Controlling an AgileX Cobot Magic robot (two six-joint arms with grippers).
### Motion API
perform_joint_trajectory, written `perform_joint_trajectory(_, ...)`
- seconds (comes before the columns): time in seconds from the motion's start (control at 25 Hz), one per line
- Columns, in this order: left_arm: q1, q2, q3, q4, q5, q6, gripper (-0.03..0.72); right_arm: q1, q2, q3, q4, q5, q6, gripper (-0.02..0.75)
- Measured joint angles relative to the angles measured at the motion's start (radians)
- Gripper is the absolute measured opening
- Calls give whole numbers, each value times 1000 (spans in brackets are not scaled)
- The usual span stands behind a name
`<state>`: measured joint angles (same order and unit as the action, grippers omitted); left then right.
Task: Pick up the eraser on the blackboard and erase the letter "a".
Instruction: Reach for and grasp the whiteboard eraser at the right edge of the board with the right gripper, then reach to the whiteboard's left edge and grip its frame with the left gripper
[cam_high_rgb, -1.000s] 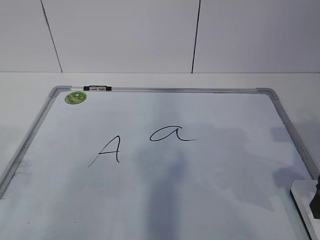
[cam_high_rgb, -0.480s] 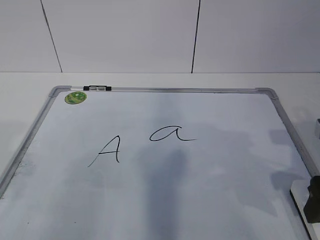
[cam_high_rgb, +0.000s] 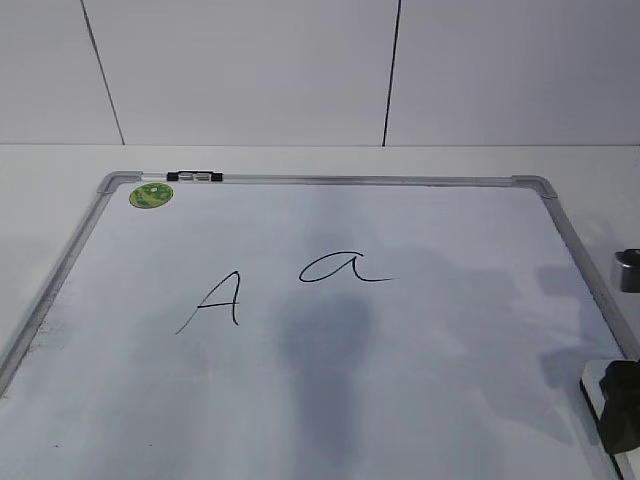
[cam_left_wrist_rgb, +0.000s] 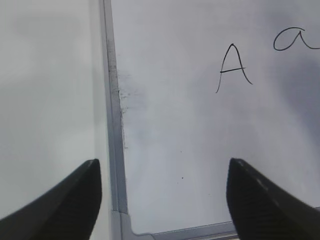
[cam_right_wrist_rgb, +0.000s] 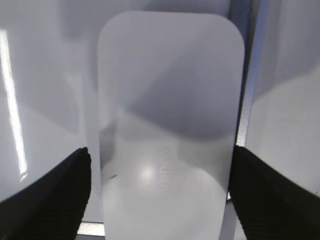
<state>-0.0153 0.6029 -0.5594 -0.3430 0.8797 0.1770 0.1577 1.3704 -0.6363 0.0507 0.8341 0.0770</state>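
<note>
White table (cam_high_rgb: 40, 200) under the flat-lying blackboard (cam_high_rgb: 330, 181).

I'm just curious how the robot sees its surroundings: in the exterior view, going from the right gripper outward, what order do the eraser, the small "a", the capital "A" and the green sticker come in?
From the right gripper:
1. Eraser, directly under it, bottom right.
2. Small "a", mid-board.
3. Capital "A", left of centre.
4. Green sticker, far top-left corner.
</note>
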Motion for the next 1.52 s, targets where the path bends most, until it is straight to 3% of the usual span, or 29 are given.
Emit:
perform_joint_trajectory(0.6, 0, 0, 0, -1, -3, 0, 584, 0, 73, 0, -24, -52, 22, 664)
perform_joint_trajectory(0.84, 0, 0, 0, -1, -6, 0, 584, 0, 84, -2, -24, -58, 24, 575)
perform_joint_trajectory(1.52, 0, 0, 0, -1, -7, 0, 580, 1, 87, -14, -24, -33, 27, 572)
